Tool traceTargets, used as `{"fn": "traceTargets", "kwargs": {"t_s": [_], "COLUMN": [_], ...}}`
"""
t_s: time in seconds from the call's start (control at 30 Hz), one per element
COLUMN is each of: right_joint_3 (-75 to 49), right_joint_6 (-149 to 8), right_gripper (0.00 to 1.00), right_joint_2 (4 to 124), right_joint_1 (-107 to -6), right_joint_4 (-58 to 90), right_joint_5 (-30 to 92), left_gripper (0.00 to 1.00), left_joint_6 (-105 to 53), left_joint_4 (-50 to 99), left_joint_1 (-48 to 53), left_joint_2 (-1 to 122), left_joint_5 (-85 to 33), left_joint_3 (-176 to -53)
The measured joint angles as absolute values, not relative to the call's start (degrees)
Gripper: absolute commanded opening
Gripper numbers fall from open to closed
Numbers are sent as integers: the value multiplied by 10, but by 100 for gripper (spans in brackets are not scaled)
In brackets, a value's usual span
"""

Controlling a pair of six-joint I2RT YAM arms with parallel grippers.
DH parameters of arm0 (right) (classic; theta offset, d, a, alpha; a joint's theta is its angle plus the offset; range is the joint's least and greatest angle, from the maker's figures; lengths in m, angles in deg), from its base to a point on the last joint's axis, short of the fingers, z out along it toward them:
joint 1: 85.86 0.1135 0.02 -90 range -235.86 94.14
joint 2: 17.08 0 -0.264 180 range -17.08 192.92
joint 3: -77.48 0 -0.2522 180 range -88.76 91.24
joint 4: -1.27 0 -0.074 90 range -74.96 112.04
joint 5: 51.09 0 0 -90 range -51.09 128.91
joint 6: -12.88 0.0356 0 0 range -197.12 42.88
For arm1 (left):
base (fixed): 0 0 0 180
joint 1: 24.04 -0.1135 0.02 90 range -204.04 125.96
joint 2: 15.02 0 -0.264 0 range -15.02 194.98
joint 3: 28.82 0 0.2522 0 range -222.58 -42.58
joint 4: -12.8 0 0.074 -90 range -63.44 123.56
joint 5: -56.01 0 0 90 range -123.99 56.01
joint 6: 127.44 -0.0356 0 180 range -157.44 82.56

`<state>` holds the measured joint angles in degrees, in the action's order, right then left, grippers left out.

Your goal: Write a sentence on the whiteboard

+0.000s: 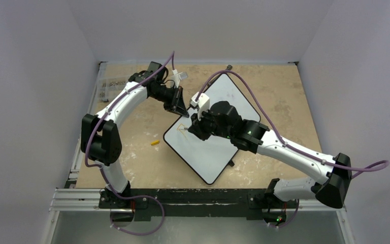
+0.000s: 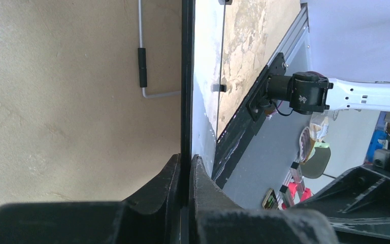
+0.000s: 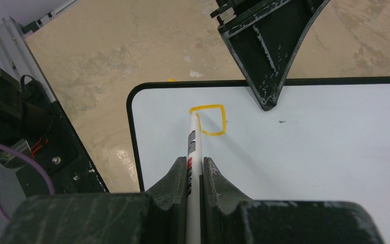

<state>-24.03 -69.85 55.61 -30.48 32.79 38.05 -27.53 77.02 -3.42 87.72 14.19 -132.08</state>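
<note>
The whiteboard (image 1: pixel 218 137) lies tilted on the table; it also shows in the right wrist view (image 3: pixel 310 152). My left gripper (image 1: pixel 181 113) is shut on its black frame edge (image 2: pixel 187 76) at the far left side. My right gripper (image 1: pixel 195 127) is shut on a white marker (image 3: pixel 193 152), whose tip touches the board. One orange-yellow stroke (image 3: pixel 210 119), the start of the sentence, curves near the board's corner. The left gripper's fingers (image 3: pixel 264 56) show at the board's edge in the right wrist view.
A small yellow marker cap (image 1: pixel 155 143) lies on the tan table left of the board. A white clip-like camera mount sits on my left wrist. A metal rail (image 1: pixel 183 195) runs along the near edge. Walls enclose three sides.
</note>
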Motion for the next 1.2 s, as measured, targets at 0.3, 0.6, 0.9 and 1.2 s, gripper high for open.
{"fn": "traceTargets", "kwargs": {"t_s": [0.3, 0.6, 0.9, 1.2], "right_joint_3": [-252, -266, -266, -266], "right_joint_6": [-678, -672, -672, -673], "right_gripper": [0, 0, 0, 0], "right_joint_2": [513, 512, 547, 553], "right_joint_1": [-326, -337, -337, -338], "right_joint_4": [322, 326, 325, 323], "right_joint_5": [440, 459, 456, 453], "left_gripper": [0, 0, 0, 0], "left_joint_6": [-275, -275, -275, -275], "left_joint_4": [770, 770, 770, 770], "left_joint_1": [-34, -34, -34, -34], "left_joint_2": [877, 876, 876, 876], "left_joint_5": [142, 142, 142, 137], "left_joint_3": [-1321, -1321, -1321, -1320]}}
